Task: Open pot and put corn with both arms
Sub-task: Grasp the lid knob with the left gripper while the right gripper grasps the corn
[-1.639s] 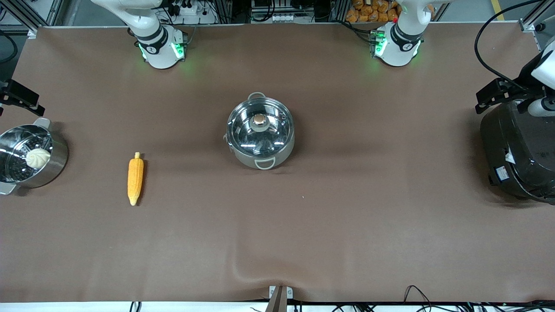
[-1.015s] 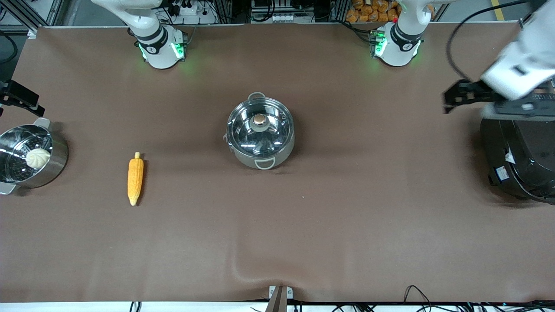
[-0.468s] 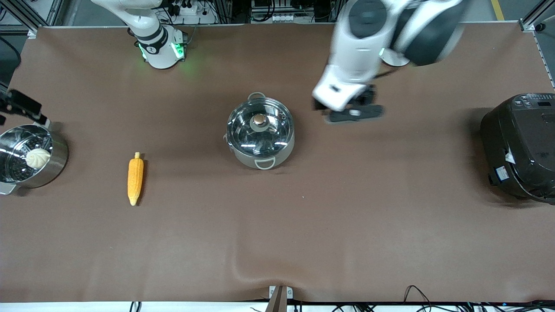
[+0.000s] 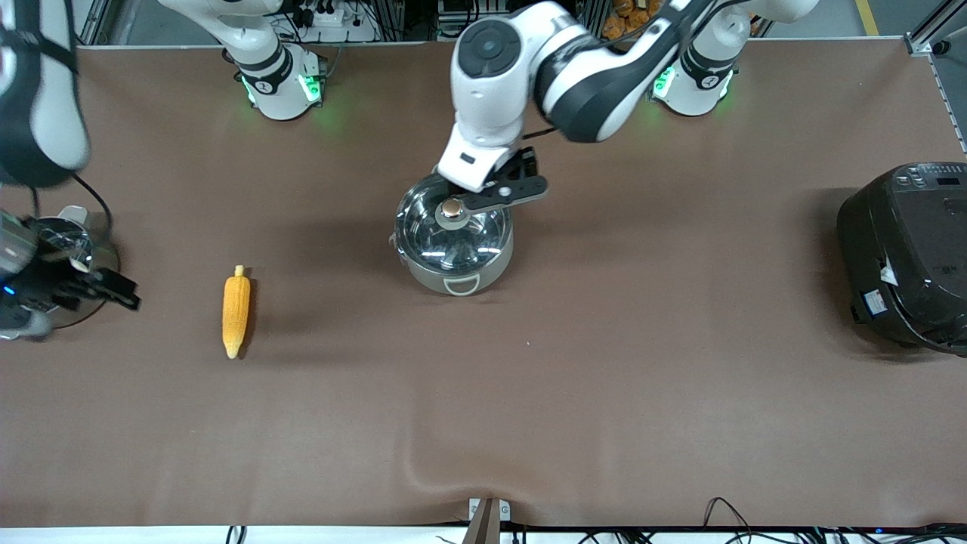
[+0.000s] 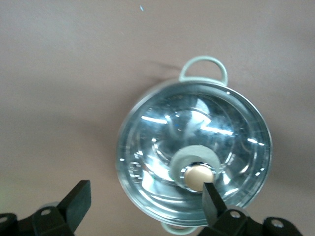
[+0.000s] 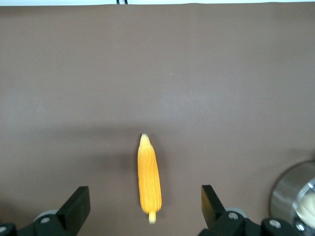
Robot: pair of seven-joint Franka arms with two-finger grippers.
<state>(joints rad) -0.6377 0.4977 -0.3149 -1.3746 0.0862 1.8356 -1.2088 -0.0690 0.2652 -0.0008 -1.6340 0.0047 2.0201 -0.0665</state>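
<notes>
On the brown table (image 4: 604, 378), the lidded pot (image 4: 455, 236) sits under my left gripper (image 5: 142, 201), fingers spread, one beside the knob (image 4: 452, 208). The corn (image 4: 236, 311) lies just ahead of my right gripper (image 6: 145, 206), also spread, over the steamer (image 4: 75, 234).

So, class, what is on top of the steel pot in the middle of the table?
A clear glass lid with a coppery knob covers the pot. The open left gripper hovers over the knob. Through the glass only reflections show.

The right gripper (image 4: 113, 291) is motion-blurred and hides most of the steamer pot (image 4: 72, 227); its bun is partly in view.
</notes>
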